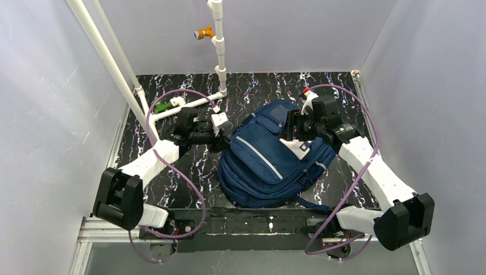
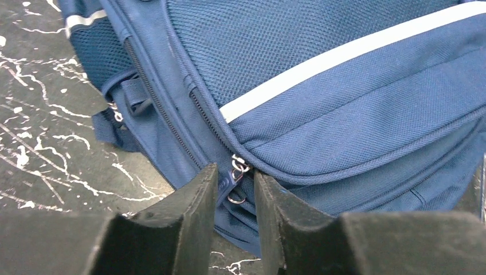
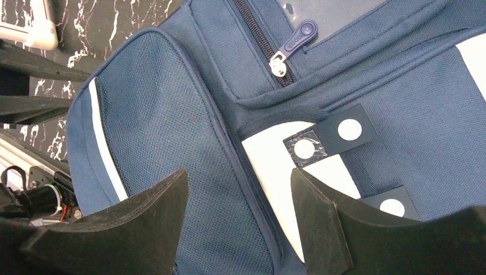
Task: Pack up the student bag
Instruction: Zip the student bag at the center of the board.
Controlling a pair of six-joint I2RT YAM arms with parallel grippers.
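**Left fingers at a zip pull; student bag lying flat mid-table**

**Item 1, left gripper** [image 2: 235, 171]. Dark fingers stand close together with a narrow gap between them, low at the bag's corner. The zip pull [image 2: 239, 165], metal rings with a small blue tab, sits in that gap. Whether the pads actually press on it cannot be told.

**Item 2, student bag** [image 1: 269, 160]. Navy fabric backpack, front face up, in the middle of the black marbled table [image 1: 252, 86], between the two arms.
- Grey stripe [image 2: 344, 54] crosses the front panel.
- White patch [image 3: 269, 160] marks the front pocket.
- Second zip pull [image 3: 298, 40], a blue moulded tab, lies on a closed zip higher up.
- One strap [image 1: 312, 203] trails off the near edge.

Handling, as judged: soft and limp, and likely light, since it lies rather flat. It should sag and fold if lifted from a single point. The weave gives fair friction, but the metal rings are small and could slip. The zip tabs look the best hold for opening. A seam ridge or the strap would suit steadying it.

**Item 3, right gripper** [image 3: 238, 172]. Fingers are spread wide with nothing clasped. It is poised over the seam between the mesh panel and the white patch. Contact with the fabric cannot be told.

**Item 4, white pipe frame** [image 1: 219, 51]. It stands at the back of the table, apart from the bag.
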